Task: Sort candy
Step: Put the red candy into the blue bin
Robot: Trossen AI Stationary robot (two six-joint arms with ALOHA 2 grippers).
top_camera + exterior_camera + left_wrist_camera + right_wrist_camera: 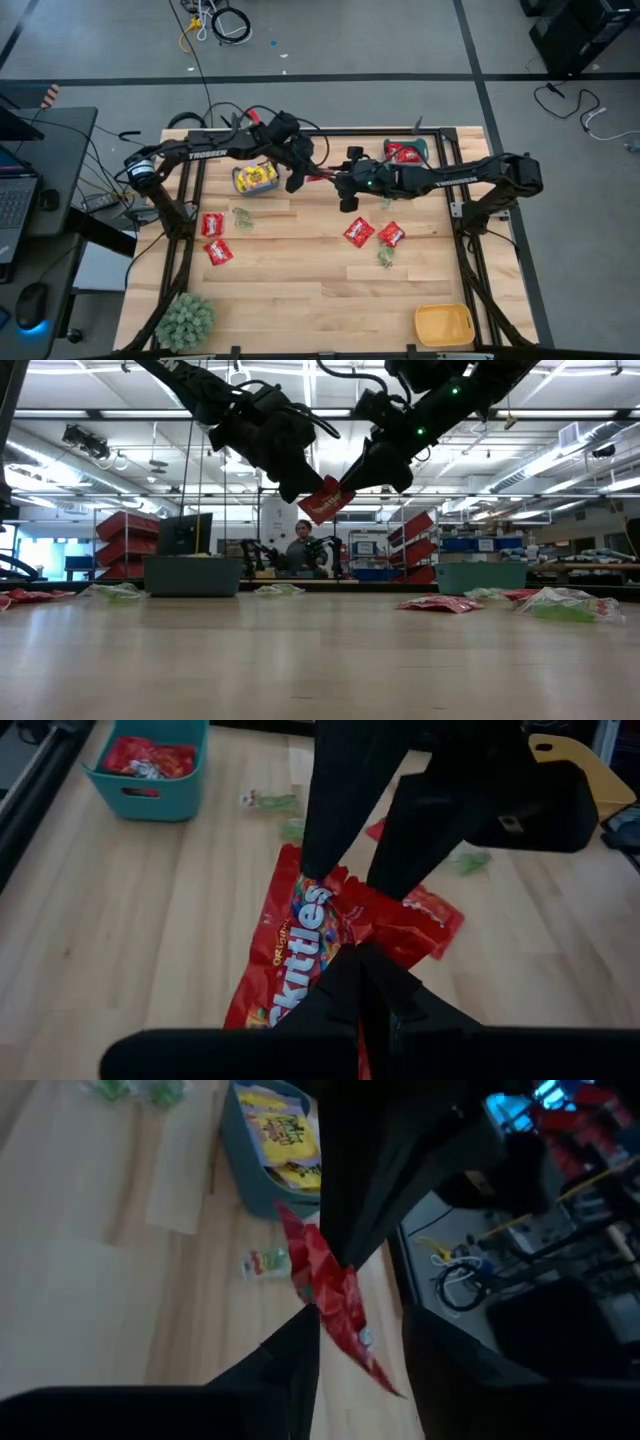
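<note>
A red packet (325,500) is held in the air above the counter (300,280) – pinched at one end by the left gripper (297,180), pressed together on it. The right gripper (343,185) is spread around its other end; other candy (372,235) is scattered below.

Your two arms, dark from base to tip

You see the left arm (205,152) and right arm (470,175) in matte black, each with white "TROSSEN" lettering along its link; black cables loop at the wrists, a green light glows on the right wrist, and a silver ring shows at the left arm's base joint.
</note>
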